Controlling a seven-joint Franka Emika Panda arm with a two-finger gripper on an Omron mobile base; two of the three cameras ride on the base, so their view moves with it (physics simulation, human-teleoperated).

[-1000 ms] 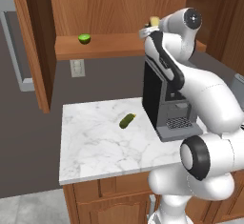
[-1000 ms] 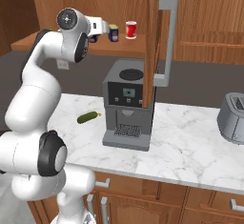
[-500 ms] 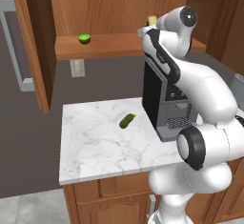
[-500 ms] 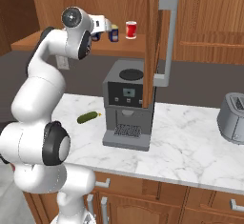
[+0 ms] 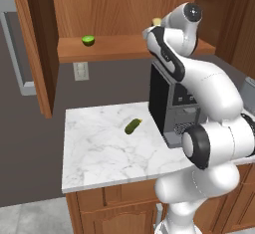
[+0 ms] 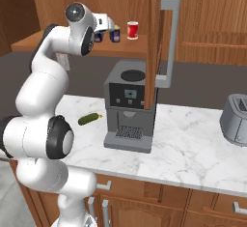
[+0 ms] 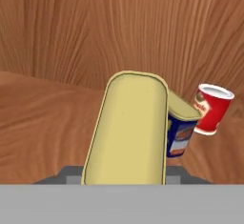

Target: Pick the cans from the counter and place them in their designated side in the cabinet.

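Closest to the hand camera, a blue can with a yellow top sits at the gripper. The yellow lid faces the lens and looks stretched tall, so the can's axis points roughly away from the camera toward the cabinet back. The two finger tips show on either side of its base. The jaws are held well apart and appear to clamp this can, though the contact itself cannot be seen.

Just behind it and touching or nearly touching its right side stands a second blue can, upright, with a yellow top and a pale label panel; the print on the label is too blurred to read. In the right base view it stands on the shelf beside the gripper.

A little farther right stands a red-and-white can, upright from the right base view. It carries a dark script on a pale patch, not legible.

Behind them is the wood-grain back panel of the cabinet.

Below on the marble counter lies a green pickle, its long axis diagonal, near a dark coffee machine. A toaster sits at the counter's far right. A lime half rests at the left of the shelf.
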